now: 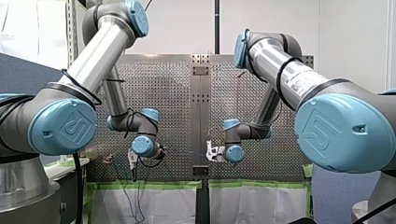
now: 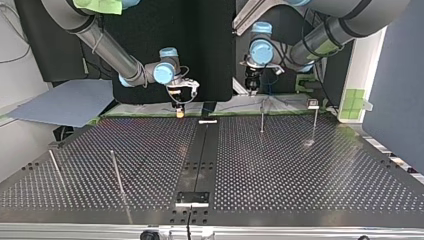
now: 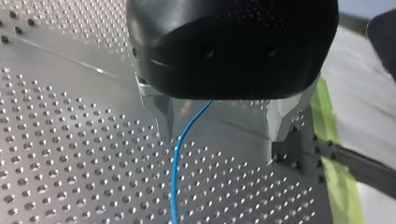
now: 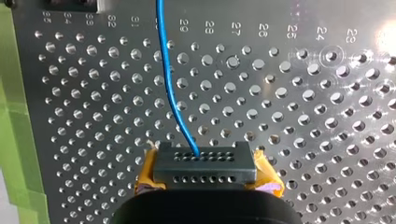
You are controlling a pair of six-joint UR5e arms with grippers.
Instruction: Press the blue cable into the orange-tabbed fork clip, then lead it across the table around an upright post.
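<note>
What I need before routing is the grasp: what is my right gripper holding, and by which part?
The right gripper holds the blue cable; which part of its length cannot be told.

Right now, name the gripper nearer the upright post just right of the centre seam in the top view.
Left. My left gripper hangs just behind the post, by the table's far edge; my right gripper is farther off, across the seam toward that view's left.

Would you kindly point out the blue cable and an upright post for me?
blue cable (image 4: 169,88), right wrist view, middle of its visible run.
upright post (image 2: 262,120), top view, middle of its shaft.
</note>
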